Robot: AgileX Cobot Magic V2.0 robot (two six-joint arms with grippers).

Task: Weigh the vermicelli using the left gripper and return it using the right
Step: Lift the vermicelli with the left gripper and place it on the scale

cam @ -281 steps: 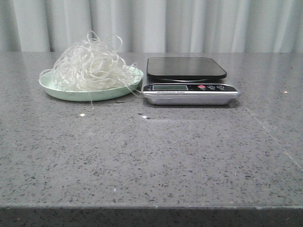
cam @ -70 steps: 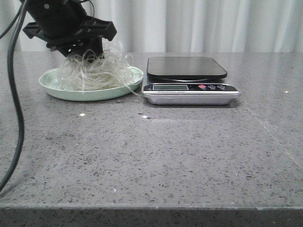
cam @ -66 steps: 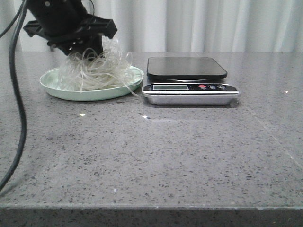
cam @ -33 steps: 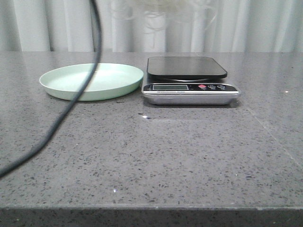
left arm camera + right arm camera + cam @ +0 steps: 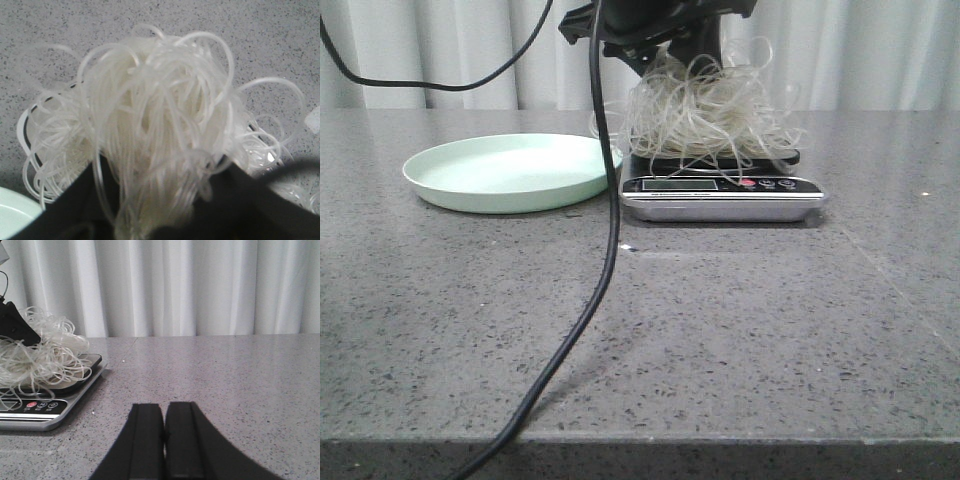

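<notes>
The vermicelli point(image 5: 705, 115), a fluffy whitish tangle, sits on the black platform of the silver scale point(image 5: 720, 197). My left gripper point(image 5: 665, 62) is right above it, black and blocky, and is shut on the top of the tangle. In the left wrist view the strands point(image 5: 160, 115) bunch tightly between the black fingers point(image 5: 75, 210). The pale green plate point(image 5: 510, 170) stands to the left of the scale with nothing on it. My right gripper point(image 5: 164, 412) is shut and empty, low over the table to the right of the scale point(image 5: 45, 412). It does not show in the front view.
The left arm's black cable point(image 5: 605, 250) hangs down across the front view, in front of the plate's right edge and the scale. Grey speckled table point(image 5: 740, 330); white curtain point(image 5: 200, 285) behind. The scale's buttons point(image 5: 765, 184) face the front.
My left gripper took the vermicelli off the green plate, carried it up and to the right, and has come down with it onto the scale's platform. The plate now holds nothing.
</notes>
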